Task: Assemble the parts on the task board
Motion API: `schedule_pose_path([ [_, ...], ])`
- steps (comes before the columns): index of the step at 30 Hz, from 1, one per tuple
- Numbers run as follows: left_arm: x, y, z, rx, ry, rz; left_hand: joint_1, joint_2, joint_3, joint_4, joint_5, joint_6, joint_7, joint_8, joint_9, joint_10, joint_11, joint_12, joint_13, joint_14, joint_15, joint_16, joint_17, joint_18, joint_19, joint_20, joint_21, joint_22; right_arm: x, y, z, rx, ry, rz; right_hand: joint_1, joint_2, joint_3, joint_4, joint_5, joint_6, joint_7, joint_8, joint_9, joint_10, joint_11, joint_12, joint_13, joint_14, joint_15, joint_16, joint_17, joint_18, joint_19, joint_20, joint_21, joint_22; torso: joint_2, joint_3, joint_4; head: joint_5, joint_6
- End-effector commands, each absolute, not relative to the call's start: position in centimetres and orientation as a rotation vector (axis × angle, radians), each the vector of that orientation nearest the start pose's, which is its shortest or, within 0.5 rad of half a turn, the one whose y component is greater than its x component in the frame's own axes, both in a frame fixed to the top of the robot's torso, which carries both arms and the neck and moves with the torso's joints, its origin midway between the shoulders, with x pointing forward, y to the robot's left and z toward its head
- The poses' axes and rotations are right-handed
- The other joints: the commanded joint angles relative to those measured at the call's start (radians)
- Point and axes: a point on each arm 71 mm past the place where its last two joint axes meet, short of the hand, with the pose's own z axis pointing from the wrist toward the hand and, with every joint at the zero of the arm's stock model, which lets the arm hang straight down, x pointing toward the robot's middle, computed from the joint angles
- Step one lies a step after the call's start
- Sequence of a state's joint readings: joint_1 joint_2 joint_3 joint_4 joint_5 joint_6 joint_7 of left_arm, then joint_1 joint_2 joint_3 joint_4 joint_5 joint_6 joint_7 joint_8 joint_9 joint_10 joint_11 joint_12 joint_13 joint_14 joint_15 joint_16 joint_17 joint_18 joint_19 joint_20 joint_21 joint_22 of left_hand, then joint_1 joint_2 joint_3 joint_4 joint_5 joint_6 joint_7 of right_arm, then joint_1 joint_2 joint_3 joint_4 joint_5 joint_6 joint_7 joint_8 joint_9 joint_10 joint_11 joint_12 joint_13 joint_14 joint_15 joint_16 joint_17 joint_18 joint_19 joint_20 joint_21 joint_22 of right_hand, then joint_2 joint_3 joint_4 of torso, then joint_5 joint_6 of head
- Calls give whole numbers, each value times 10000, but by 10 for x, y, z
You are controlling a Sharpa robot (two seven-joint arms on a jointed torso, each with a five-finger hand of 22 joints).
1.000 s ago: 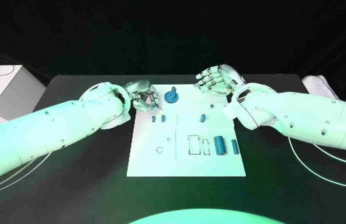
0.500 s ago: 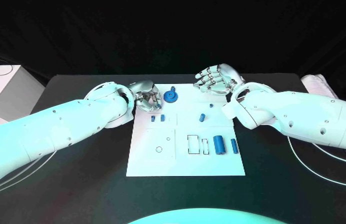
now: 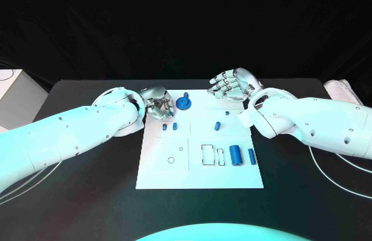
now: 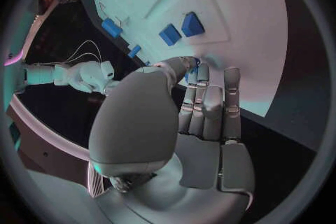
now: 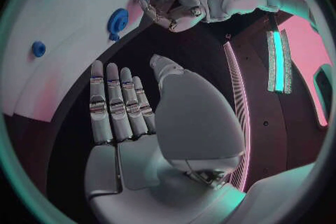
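Fingers (image 3: 164, 110) of the left hand (image 3: 157, 102) sit just beside the round part (image 3: 184, 103).

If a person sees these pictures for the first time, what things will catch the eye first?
The white task board in the middle of the black table stands out first, with small blue parts scattered on it. Next come the two silver hands at its far edge: the left hand at the far left corner, beside a round blue part, and the right hand open at the far right corner.

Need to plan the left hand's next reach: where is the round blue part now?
In the head view, the round blue part sits at the task board's far edge, just beside the left hand.
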State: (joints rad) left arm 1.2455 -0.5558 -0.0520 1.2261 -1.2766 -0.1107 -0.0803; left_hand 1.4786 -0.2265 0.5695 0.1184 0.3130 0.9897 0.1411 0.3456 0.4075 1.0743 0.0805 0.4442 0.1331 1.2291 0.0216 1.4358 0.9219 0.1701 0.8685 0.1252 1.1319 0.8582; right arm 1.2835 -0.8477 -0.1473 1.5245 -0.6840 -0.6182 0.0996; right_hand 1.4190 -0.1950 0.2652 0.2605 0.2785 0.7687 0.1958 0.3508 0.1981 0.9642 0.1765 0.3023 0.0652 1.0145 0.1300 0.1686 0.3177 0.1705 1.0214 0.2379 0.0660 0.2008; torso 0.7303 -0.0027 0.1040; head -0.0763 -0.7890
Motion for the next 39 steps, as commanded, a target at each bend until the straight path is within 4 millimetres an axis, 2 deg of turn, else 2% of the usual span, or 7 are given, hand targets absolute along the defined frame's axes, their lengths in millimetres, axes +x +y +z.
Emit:
schedule_pose_path([
  [1,534,130,-199,1400,19029,-7271,-91,-12,27,-59,5,53,0,23,21,65,-6,-59,14,71,-11,37,-5,80,56,7,28,2,492,-219,-173,5443,15088,9677,41,-49,58,-2,35,35,419,-32,-8,69,-4,-63,-15,61,20,-59,-10,132,78,1,14,-10,-4,-3,-1,-10,-9],
  [30,534,130,-202,1426,19245,-7057,-131,13,-3,-119,-23,120,-21,-5,72,174,-31,-161,52,67,-37,46,-38,80,66,-10,22,6,493,-220,-173,5452,15085,9657,35,-54,80,-13,35,44,418,-38,-18,79,-5,-81,-16,78,20,-81,-40,131,88,1,16,-61,4,-3,3,-19,-6],
  [39,533,130,-201,1424,19089,-7165,-428,-186,-77,-66,-7,-608,123,-656,-79,65,91,-554,113,-87,79,51,-240,96,-78,86,-185,-173,493,-220,-173,5449,15090,9652,30,-59,85,-17,35,44,418,-41,-22,79,-4,-89,-17,81,21,-90,-50,131,90,1,16,-79,-6,-7,-2,-21,-5],
])
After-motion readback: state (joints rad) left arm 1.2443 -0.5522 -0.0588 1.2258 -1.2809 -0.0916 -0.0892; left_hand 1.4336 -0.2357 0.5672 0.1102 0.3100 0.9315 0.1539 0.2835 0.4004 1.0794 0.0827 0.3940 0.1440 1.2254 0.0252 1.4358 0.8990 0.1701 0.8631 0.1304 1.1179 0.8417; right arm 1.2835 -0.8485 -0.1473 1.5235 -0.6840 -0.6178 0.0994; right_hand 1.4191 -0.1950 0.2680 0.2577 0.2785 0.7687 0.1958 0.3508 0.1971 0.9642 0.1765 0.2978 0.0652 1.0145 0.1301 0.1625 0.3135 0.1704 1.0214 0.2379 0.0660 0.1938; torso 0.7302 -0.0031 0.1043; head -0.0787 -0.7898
